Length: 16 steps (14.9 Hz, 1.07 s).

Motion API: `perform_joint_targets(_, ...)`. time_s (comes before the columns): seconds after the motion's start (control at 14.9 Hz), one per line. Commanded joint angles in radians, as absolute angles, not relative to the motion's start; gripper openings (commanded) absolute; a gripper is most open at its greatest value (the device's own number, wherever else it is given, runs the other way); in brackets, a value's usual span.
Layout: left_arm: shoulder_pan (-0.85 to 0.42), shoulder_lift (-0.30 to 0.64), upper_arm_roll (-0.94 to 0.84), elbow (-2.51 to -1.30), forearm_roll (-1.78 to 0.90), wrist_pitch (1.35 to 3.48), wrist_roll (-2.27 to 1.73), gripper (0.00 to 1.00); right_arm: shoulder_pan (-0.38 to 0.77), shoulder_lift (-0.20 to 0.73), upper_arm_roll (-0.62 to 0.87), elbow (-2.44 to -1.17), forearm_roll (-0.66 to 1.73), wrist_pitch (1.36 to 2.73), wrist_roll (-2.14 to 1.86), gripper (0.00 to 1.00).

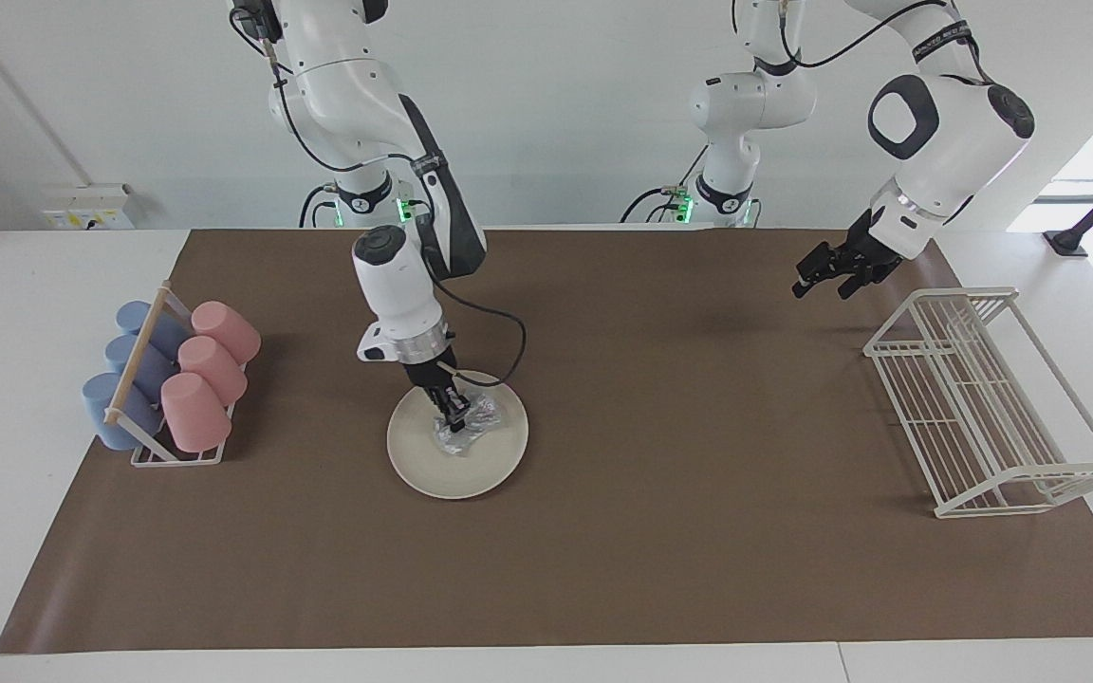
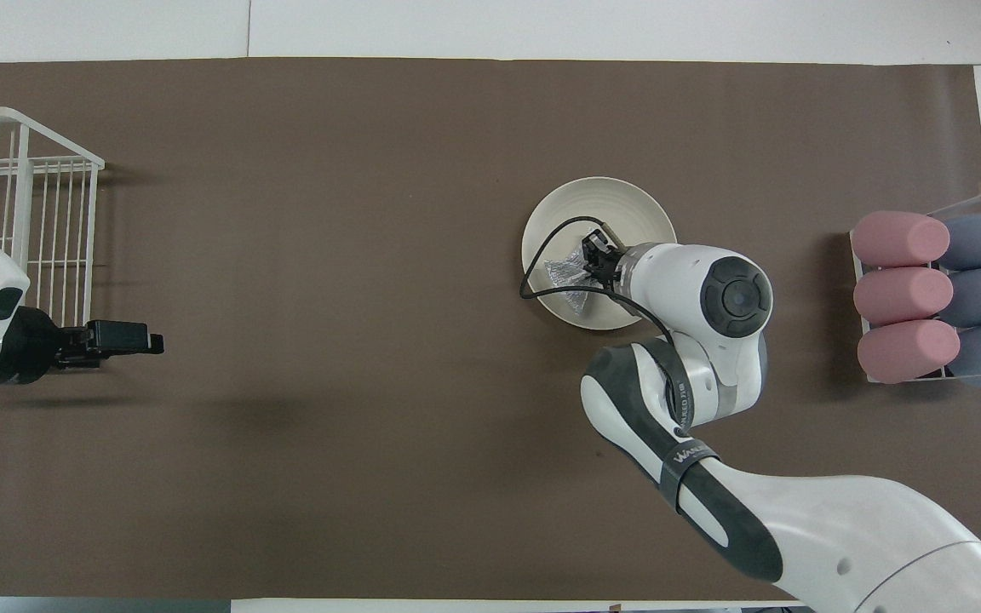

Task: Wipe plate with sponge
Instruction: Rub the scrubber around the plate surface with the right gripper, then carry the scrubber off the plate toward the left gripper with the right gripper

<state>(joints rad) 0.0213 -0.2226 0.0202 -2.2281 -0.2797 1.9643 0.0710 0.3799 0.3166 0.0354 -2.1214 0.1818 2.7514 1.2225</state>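
The right gripper [image 1: 454,415] is clamped on the sponge [image 1: 469,424], pressing it onto the plate [image 1: 433,465]. The left gripper [image 1: 824,273] waits above the desk [image 1: 660,531]; its fingers are wide open.

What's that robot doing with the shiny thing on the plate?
The right end effector is shut on the sponge, a shiny grey wad, and presses it down on the cream plate in the middle of the brown mat, wiping it. The left end effector waits in the air over the mat beside the white wire rack. Pink and blue cups lie in a holder at the right arm's end of the table.
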Motion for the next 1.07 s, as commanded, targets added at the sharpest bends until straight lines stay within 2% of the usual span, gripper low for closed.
perform_joint_targets(0.0,0.031,-0.212,0.012,-2.214,-0.256,1.976,0.052,1.0,0.432,0.348,0.04,-2.131,0.195,2.767,1.347,0.0)
perform_joint_targets(0.27,0.031,-0.212,0.012,-2.214,-0.256,1.974,0.054,1.0,0.431,0.35,0.04,-2.085,0.195,2.741,1.359,0.0)
perform_joint_targets(0.34,0.031,-0.212,0.012,-2.215,-0.256,1.973,0.054,1.0,0.436,0.345,0.04,-2.054,0.195,2.699,1.386,0.0)
perform_joint_targets(0.54,0.031,-0.212,0.012,-2.215,-0.256,1.973,0.052,1.0,0.451,0.283,0.043,-1.936,0.195,2.466,1.498,0.0)
perform_joint_targets(0.8,0.029,-0.215,0.012,-2.215,-0.3,1.957,0.017,1.0,0.448,0.16,0.038,-1.729,0.193,2.073,1.641,0.0)
perform_joint_targets(1.01,0.031,-0.221,0.017,-2.214,-0.633,1.91,0.017,1.0,0.451,0.094,0.04,-1.596,0.18,1.854,1.785,0.0)
